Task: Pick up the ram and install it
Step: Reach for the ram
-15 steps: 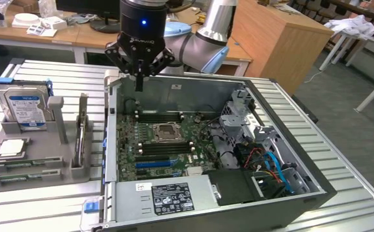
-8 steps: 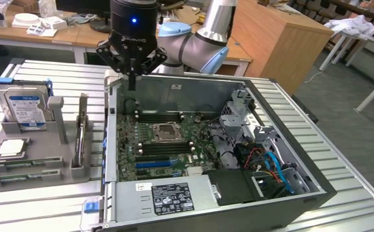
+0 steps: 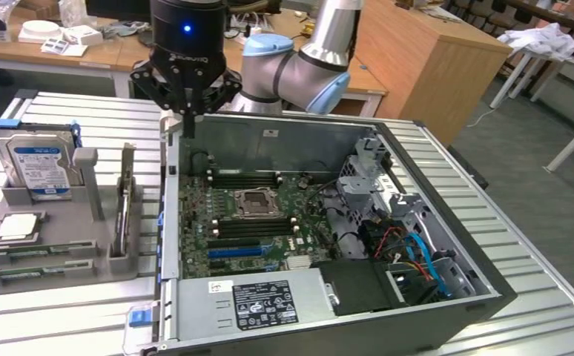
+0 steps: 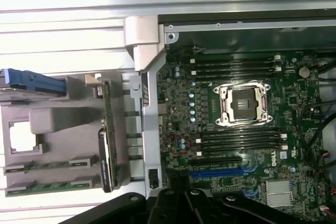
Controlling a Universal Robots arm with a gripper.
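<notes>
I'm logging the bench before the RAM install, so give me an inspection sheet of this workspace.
Surface: ribbed metal table carrying an open computer case and a grey holder.
Job's things: ram standing on edge in the holder; motherboard slots look unfilled.
Clutter: hard drive and processor in the holder.
Grippers: hand shut, holding nothing, above the case wall beside the holder.
Cables: blue and red leads inside the case.
Surroundings: desks, wooden cabinet.
</notes>
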